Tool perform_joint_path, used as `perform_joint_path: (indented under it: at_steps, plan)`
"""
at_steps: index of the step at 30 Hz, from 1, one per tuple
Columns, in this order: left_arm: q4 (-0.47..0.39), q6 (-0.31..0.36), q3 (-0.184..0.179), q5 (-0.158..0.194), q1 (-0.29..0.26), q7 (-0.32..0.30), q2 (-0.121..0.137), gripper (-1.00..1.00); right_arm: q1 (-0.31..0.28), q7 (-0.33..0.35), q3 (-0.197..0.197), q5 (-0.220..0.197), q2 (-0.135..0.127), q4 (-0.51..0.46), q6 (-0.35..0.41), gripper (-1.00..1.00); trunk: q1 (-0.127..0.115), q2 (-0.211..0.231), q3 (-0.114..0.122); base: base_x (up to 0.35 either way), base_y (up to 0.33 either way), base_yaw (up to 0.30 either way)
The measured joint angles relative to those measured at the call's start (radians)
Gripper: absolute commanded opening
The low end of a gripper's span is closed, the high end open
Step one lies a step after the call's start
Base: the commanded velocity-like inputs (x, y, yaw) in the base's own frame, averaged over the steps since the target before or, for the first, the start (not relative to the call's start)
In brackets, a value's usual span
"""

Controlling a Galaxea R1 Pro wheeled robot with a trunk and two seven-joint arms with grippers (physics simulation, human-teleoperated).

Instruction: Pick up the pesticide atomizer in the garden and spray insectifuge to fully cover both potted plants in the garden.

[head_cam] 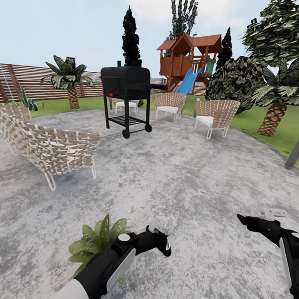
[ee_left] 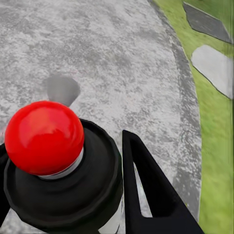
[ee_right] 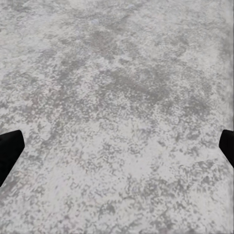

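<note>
At seven o'clock of your head view, your left gripper holds the pesticide atomizer clamped just beside one potted plant, probably ready for spraying it. Your right gripper at four o'clock is wide and holds nothing, over the patio.

glossy black arms with white side panels, black pointed fingers on each hand.

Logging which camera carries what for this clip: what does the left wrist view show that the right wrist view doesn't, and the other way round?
Left wrist view: the pesticide atomizer between the left gripper's jaws, its red dot close up, plus a lawn strip with stepping stones. Right wrist view: the right gripper with jaws spread wide, nothing between them. Shared: the mottled grey patio paving.
</note>
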Motion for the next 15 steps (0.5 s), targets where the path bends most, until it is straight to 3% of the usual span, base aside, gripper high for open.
perform_joint_path:
  at_steps: [3,7,15]
  plan:
    - [0.001,0.0,0.003,0.004,0.0,0.003,0.003,-1.0,0.0,-0.001,0.006,0.0,0.0,-0.003,0.001,1.0,0.0,0.0,0.0,0.25,-0.253,-0.297]
    - [0.006,0.0,0.006,0.046,0.0,0.007,0.008,-1.0,0.0,0.0,0.009,0.0,0.0,-0.005,0.004,1.0,0.0,0.0,0.0,0.153,-0.306,-0.297]
    - [0.011,0.002,0.009,0.054,0.0,0.007,0.008,-1.0,0.0,0.001,0.012,0.0,0.0,-0.005,0.005,1.0,0.0,0.0,0.0,0.023,-0.335,-0.297]
